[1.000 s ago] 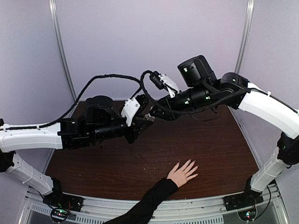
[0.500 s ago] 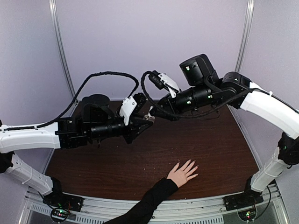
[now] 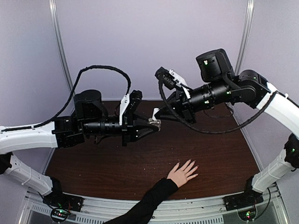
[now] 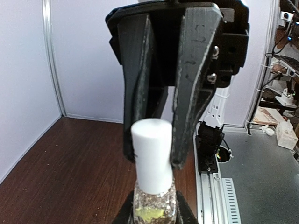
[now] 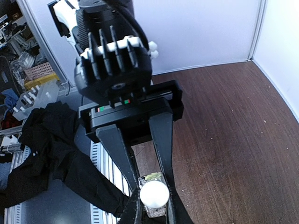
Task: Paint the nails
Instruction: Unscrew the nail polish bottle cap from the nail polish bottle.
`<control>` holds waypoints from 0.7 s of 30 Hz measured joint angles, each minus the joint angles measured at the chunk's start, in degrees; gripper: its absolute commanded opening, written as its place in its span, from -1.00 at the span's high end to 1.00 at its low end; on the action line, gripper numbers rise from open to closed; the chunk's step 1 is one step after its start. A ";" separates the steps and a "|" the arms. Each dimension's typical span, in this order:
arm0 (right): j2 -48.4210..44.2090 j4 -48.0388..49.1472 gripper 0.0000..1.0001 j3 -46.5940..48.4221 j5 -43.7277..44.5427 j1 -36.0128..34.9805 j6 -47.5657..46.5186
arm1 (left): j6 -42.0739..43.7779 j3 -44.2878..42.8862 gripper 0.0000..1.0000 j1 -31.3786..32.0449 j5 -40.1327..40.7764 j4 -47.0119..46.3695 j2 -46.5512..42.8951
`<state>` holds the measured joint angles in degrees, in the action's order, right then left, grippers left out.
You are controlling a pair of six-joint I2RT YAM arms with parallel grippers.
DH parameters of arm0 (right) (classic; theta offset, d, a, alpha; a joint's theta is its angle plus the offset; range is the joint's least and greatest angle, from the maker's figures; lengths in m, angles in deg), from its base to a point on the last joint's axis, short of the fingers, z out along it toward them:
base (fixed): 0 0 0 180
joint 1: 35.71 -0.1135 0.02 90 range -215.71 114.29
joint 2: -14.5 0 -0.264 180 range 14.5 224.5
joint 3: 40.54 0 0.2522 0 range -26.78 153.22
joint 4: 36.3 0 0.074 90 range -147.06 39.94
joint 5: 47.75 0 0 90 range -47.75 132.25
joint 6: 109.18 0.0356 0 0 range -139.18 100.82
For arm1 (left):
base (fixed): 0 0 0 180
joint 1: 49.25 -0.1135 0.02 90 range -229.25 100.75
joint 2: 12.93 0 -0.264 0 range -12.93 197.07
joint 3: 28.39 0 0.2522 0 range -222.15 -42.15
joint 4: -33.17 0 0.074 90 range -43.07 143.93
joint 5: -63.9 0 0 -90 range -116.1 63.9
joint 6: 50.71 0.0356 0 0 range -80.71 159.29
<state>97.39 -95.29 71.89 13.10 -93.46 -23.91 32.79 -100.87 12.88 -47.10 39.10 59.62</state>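
Holding a small glass bottle (image 4: 153, 207) up in the air, above the middle of the desk (image 3: 210, 149), with both arms meeting tip to tip. Gripping the glass body with the left end effector (image 5: 152, 179), squeezed tight on it from the left. Pinching the white cap (image 5: 154, 194) with the right end effector (image 4: 156, 158), closed tight on it from the right. Probably held this way to keep the bottle from spinning on one side and to twist the cap off from the other. Lifted off the desk, likely to give both arms room to line up and turn. Cap on, so most likely only at the opening step, with all the painting left to do. Down at the near edge, a little to the right: a bare hand (image 3: 183, 173) with a black sleeve (image 3: 149, 200), lying flat on the desk, fingers spread toward the far right. Spread out like that most likely to keep the nails (image 3: 192, 163) apart and easy to reach one by one. Well apart from the bottle and from both end effectors. Too small from up here to tell paint on them or not. Next, most likely: turn the cap loose, pull it out gently, bring it down to the nails.
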 measured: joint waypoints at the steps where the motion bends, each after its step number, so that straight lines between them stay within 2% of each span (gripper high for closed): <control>1: -0.20 -0.13 1.00 -0.07 -0.76 -0.02 -0.39 | -0.09 0.00 1.00 0.00 -1.29 -0.28 0.00; 7: -1.25 -0.07 1.00 -0.85 -4.28 -0.09 -2.47 | -0.50 0.00 1.00 0.00 -5.84 -1.18 0.02; 8: -1.44 0.07 0.94 -1.18 -4.72 -0.09 -2.69 | -0.52 0.00 1.00 0.00 -6.23 -1.16 0.02; 9: -1.53 0.09 0.80 -1.33 -5.03 -0.09 -2.80 | -0.52 0.00 1.00 0.00 -6.64 -1.14 0.04; 12: -1.60 0.09 0.09 -1.44 -5.75 -0.09 -3.21 | -0.50 -0.02 1.00 0.00 -7.34 -1.11 0.09; 13: -1.60 0.35 -0.04 -1.46 -5.77 -0.09 -3.08 | -0.48 -0.04 1.00 0.02 -7.65 -1.11 0.09; 16: -1.57 1.18 -0.20 -1.44 -5.55 0.00 -2.97 | -0.42 -0.07 1.00 0.66 -8.22 -1.07 0.09; 21: -1.60 1.75 -0.27 -1.46 -4.68 0.00 -2.38 | 0.15 -0.07 1.00 0.94 -7.78 -0.83 0.09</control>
<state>95.80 -93.54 70.43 8.42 -93.46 -26.29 32.94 -100.93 13.82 -54.88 38.27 59.71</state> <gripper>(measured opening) 0.627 0.216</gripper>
